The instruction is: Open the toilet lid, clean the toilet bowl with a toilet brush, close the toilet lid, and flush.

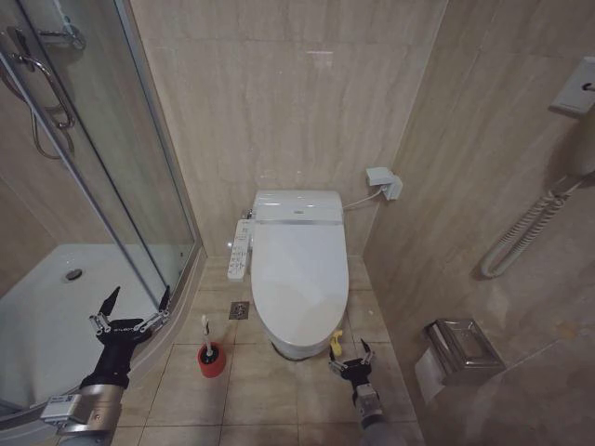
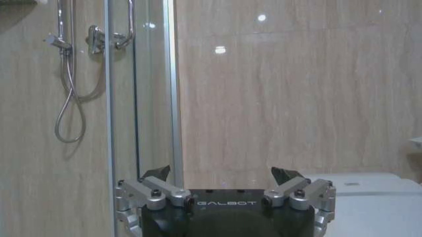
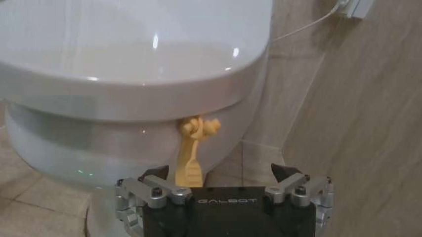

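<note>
The toilet lid (image 1: pixel 299 265) lies closed and glossy white, and the toilet bowl's inside is hidden beneath it. A small yellow strap (image 1: pixel 337 340) hangs at the lid's front edge. My right gripper (image 1: pixel 350 354) is open just in front of that strap, at about the height of the toilet's rim. In the right wrist view the yellow strap (image 3: pixel 192 153) hangs close above the right gripper (image 3: pixel 220 172), nearer one finger, below the lid (image 3: pixel 132 44). The toilet brush (image 1: pixel 210 346) stands in its red cup on the floor, left of the toilet. My left gripper (image 1: pixel 139 295) is open beside the shower glass, and the left wrist view shows the left gripper (image 2: pixel 221 173) holding nothing.
A curved shower tray (image 1: pixel 46 307) and glass door (image 1: pixel 139 186) fill the left. A control panel (image 1: pixel 241 251) sticks out on the toilet's left side. A floor drain (image 1: pixel 239 310) lies beside it. A paper holder (image 1: pixel 460 348) juts from the right wall, close to the toilet.
</note>
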`<state>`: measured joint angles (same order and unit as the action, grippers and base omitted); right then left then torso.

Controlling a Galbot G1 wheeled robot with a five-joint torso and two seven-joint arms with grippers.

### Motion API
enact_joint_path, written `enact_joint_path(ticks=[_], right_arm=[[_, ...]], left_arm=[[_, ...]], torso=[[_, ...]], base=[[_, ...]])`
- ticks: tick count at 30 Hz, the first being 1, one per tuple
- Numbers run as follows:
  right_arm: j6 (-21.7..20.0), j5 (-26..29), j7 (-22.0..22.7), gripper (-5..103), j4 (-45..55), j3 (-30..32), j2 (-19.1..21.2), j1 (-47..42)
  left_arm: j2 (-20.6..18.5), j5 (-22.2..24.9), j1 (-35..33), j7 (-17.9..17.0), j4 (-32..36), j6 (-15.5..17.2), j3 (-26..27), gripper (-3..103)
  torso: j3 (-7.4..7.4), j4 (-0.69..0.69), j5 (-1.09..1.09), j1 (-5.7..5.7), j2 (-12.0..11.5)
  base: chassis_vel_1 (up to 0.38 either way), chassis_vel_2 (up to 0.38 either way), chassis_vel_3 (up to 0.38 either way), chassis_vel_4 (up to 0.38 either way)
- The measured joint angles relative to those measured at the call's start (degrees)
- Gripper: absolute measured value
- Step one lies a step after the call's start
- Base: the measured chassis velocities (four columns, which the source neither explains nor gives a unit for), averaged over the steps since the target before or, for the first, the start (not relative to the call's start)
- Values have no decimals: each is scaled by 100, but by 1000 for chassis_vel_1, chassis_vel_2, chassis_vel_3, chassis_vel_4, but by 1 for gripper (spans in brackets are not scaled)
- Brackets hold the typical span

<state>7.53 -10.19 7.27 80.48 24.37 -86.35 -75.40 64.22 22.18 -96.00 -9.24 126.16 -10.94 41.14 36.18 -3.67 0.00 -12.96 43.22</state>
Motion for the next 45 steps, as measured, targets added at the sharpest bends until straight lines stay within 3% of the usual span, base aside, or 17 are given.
enact_joint_path(ticks=[8, 11, 12, 19, 20, 26, 27, 34, 35, 41, 42, 45], right_arm=[[56, -60, 90, 100, -427, 13, -28, 394], [70, -87, 123, 100, -487, 33, -18, 470], [72, -91, 132, 93, -510, 43, -9, 499], [103, -112, 123, 93, -554, 48, 50, 526], [121, -115, 113, 66, -560, 48, 63, 527], [160, -129, 95, 66, -584, 87, 81, 531], [162, -130, 95, 38, -584, 97, 80, 532], [189, -130, 93, 38, -569, 139, 72, 518], [215, -131, 92, 12, -564, 155, 67, 503], [294, -132, 93, 12, -529, 214, 65, 430], [303, -129, 109, 1, -504, 244, 71, 418], [310, -79, 151, 1, -450, 292, 76, 404]], left_arm=[[0, 0, 0, 0, 0, 0, 0, 100], [0, 0, 0, 0, 0, 0, 0, 100], [0, 0, 0, 0, 0, 0, 0, 100], [0, 0, 0, 0, 0, 0, 0, 100], [0, 0, 0, 0, 0, 0, 0, 100], [0, 0, 0, 0, 0, 0, 0, 100], [0, 0, 0, 0, 0, 0, 0, 100], [0, 0, 0, 0, 0, 0, 0, 100], [0, 0, 0, 0, 0, 0, 0, 100], [0, 0, 0, 0, 0, 0, 0, 100], [0, 0, 0, 0, 0, 0, 0, 100], [0, 0, 0, 0, 0, 0, 0, 100]], torso=[[0, -5, -2, 0, 0], [0, -3, -1, 0, 0], [0, -1, -1, 0, 0], [0, 3, 3, 0, 0], [0, 3, 3, 0, 0], [0, 1, 1, 0, 0], [0, 1, 0, 0, 0], [0, 0, 0, 0, 0], [0, 0, 0, 0, 0], [0, 0, 0, 0, 0], [0, 0, 0, 0, 0], [0, 0, 1, 0, 0]], base=[[0, 0, 0, 0], [0, 0, 0, 0], [0, 0, 0, 0], [0, 0, 0, 0], [0, 0, 0, 0], [0, 0, 0, 0], [0, 0, 0, 0], [0, 0, 0, 0], [0, 0, 0, 0], [0, 0, 0, 0], [0, 0, 0, 0], [0, 0, 0, 0]])
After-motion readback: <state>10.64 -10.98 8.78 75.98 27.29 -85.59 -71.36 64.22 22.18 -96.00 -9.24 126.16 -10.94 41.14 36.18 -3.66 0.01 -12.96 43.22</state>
